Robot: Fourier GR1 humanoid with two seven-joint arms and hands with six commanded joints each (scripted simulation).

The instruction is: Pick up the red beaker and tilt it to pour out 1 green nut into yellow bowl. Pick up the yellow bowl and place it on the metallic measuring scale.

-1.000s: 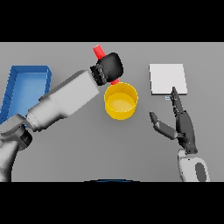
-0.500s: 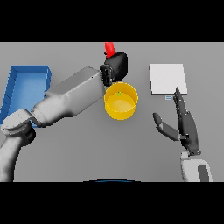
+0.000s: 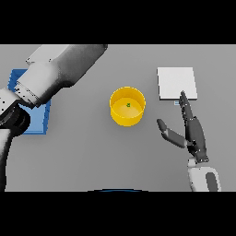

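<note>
One nut (image 3: pixel 128 105) sits in your bowl (image 3: pixel 127 107); pour done. Right hand (image 3: pixel 190 132) open, empty; scale (image 3: pixel 177 83) bare.

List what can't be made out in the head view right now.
- Left hand and red beaker: not visible; the left arm runs out past the scene's top edge.
- Blue tray: largely covered by that arm.
- Measuring scale: its near edge is partly hidden by the open right hand.
- Green nut in the yellow bowl: too small to show shape.

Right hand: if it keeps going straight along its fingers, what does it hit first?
Probably the metallic measuring scale: the right hand has straight fingers aimed at its near edge. Height above the table is unclear.
</note>
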